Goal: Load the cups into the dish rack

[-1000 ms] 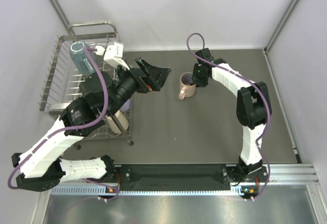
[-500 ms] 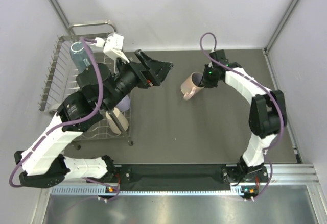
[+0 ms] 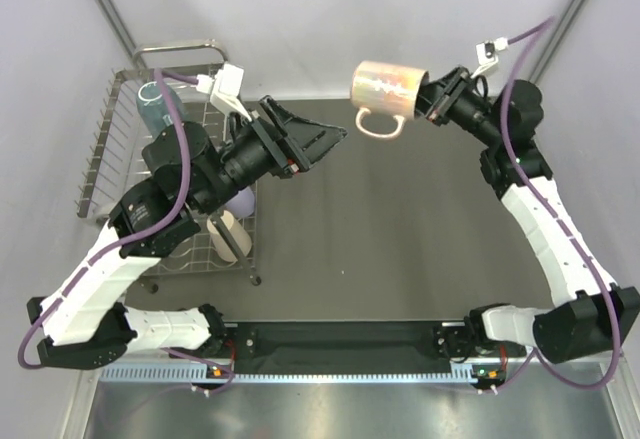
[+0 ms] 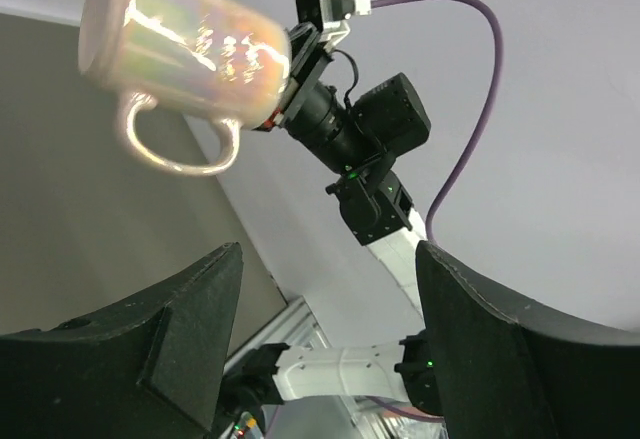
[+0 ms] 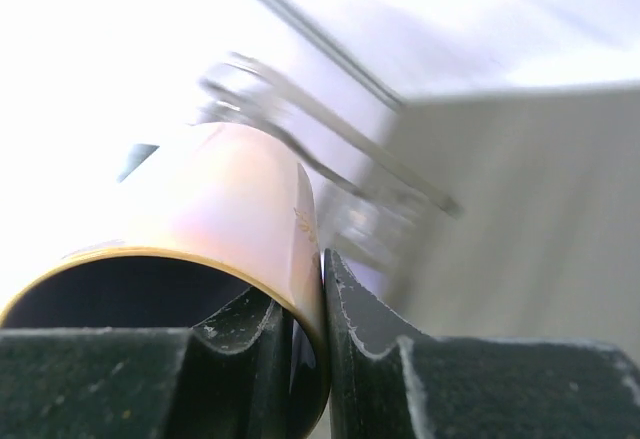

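Observation:
My right gripper (image 3: 428, 101) is shut on the rim of the pink handled mug (image 3: 386, 89) and holds it high above the table, lying on its side with the handle down. The mug also shows in the left wrist view (image 4: 185, 39) and in the right wrist view (image 5: 215, 209), where one finger is inside the rim and one outside. My left gripper (image 3: 318, 144) is open and empty, pointed toward the mug, left of it. The dish rack (image 3: 115, 149) stands at the left with a teal-blue cup (image 3: 152, 101), a lavender tumbler (image 3: 240, 201) and a beige tumbler (image 3: 228, 234) in it.
The dark table mat (image 3: 400, 249) lies between the arms. White walls enclose the table at the back and sides. The left arm's body covers much of the rack.
My right gripper has lifted the pink mug off the table and swung it up and back, turning it onto its side. My left gripper has shifted slightly right.

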Tool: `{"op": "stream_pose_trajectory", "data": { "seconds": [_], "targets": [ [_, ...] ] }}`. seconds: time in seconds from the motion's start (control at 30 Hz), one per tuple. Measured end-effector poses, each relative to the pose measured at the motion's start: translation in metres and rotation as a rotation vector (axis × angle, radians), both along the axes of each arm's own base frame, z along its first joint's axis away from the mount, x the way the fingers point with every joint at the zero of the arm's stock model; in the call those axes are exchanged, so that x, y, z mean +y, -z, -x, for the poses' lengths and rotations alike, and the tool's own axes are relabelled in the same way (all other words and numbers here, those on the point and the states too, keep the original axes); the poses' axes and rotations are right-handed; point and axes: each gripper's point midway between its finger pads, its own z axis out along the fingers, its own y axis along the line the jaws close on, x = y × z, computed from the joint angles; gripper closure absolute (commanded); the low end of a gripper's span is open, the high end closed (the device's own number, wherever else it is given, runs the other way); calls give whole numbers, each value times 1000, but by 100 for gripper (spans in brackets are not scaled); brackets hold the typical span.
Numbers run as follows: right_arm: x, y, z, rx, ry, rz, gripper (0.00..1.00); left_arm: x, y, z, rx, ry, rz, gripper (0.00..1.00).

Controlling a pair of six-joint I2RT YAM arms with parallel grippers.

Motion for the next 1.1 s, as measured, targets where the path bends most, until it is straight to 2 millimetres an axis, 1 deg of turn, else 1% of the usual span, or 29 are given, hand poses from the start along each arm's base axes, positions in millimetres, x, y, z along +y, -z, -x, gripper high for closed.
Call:
{"op": "stream_pose_trajectory", "data": {
  "seconds": [0.07,0.1,0.2,0.33,0.53,0.67,0.8,0.93,0.97,1.03,1.07,1.1],
  "targets": [
    [1,-27,13,-75,-34,-82,100,-4,0,4,13,30,18,24],
    [2,-36,19,-111,-51,-117,100,-7,0,6,20,46,27,24],
    [4,-55,36,-172,-99,-192,100,-16,9,9,45,87,42,23],
    [5,-74,48,-211,-140,-268,100,-32,18,9,77,137,42,23],
    [12,-81,65,-213,-193,-328,100,-55,29,6,108,192,31,23],
    [21,-88,80,-233,-240,-338,100,-63,36,2,128,201,25,24],
    [30,-93,97,-256,-288,-345,100,-68,36,-3,136,200,38,26],
    [38,-94,115,-264,-325,-358,100,-70,32,-5,136,203,60,31],
    [39,-94,117,-264,-326,-363,100,-70,30,-4,136,206,68,34],
    [42,-94,119,-261,-320,-375,100,-71,26,-1,132,221,81,38],
    [43,-94,119,-260,-313,-382,100,-72,24,0,131,229,90,44],
    [44,-93,119,-257,-307,-387,100,-72,23,1,135,237,100,48]
  ]
}}
